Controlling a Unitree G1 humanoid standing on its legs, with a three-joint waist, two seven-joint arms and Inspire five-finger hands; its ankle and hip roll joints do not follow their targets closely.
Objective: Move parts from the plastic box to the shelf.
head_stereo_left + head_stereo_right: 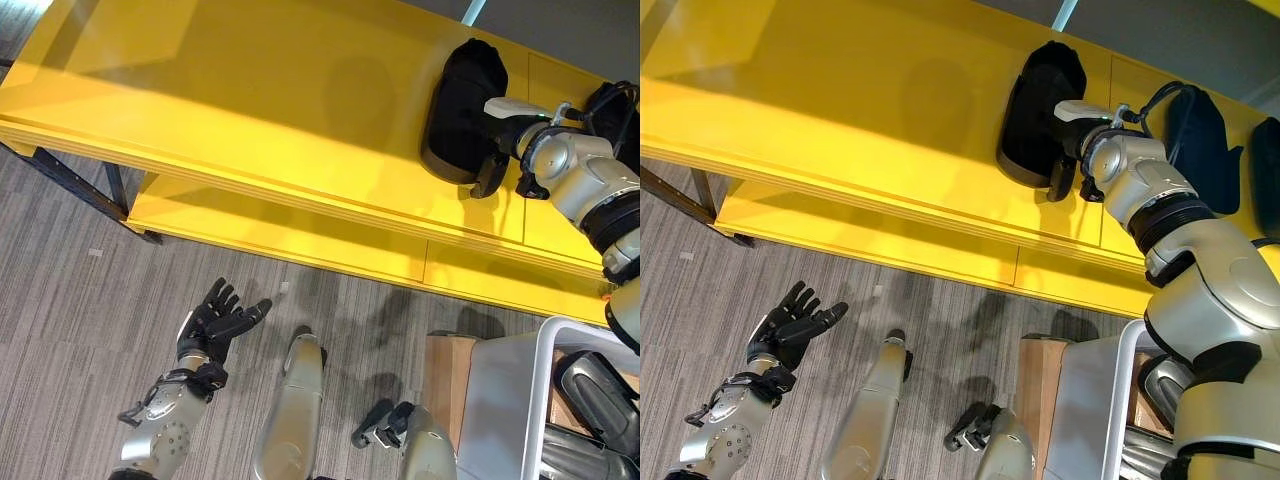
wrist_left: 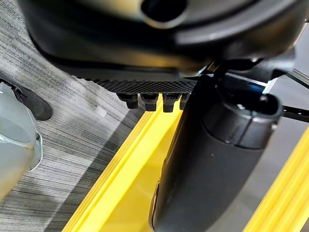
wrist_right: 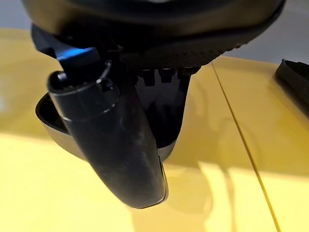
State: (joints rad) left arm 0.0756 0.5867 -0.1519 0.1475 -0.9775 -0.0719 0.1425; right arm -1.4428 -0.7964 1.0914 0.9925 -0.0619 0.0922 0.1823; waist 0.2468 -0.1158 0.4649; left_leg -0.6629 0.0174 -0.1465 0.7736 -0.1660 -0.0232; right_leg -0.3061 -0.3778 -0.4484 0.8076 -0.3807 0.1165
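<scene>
The big yellow shelf [image 1: 250, 110] runs across the top of the scene, with a lower yellow board under it. A black part [image 1: 462, 105] lies on the top board of the shelf, near its right end. The right hand [image 1: 497, 150] is right at this part, on its right side. In the right wrist view the thumb [image 3: 113, 145] sticks out in front of the part [image 3: 166, 121] and the fingers [image 3: 161, 75] point at it. The hand is open and is not gripping the part.

More black parts [image 1: 1198, 135] lie farther right on the same board.

The left hand [image 1: 215, 320] hangs low over the grey floor [image 1: 70, 320], well apart from the shelf. Its fingers are spread out and straight, and it holds nothing.

The plastic box [image 1: 520, 390] sits at the lower right, pale grey, with dark parts [image 1: 595, 395] inside it. A brown wooden block [image 1: 445, 375] stands just beside the box.
</scene>
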